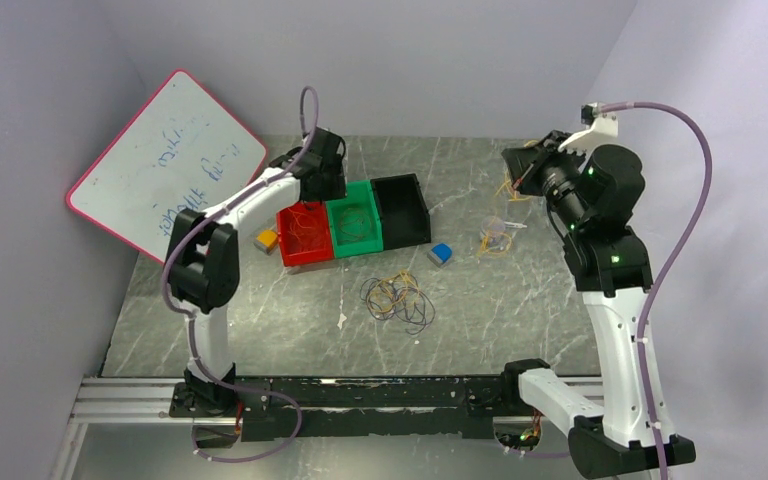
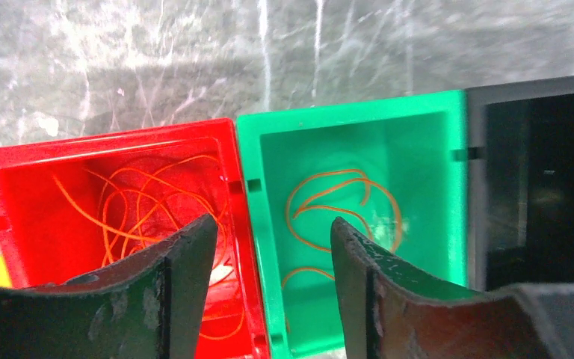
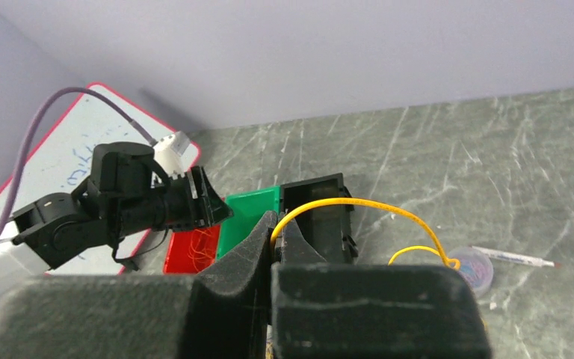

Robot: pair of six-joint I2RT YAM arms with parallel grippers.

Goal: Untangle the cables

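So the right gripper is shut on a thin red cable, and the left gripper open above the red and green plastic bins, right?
No: the thin cable in the right gripper is yellow, not red, per the right wrist view. The rest holds: left gripper open above the bins.

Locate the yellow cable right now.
Right wrist view: the yellow cable is pinched in the right gripper and arcs rightward down to the small clear dish, right of the black bin.
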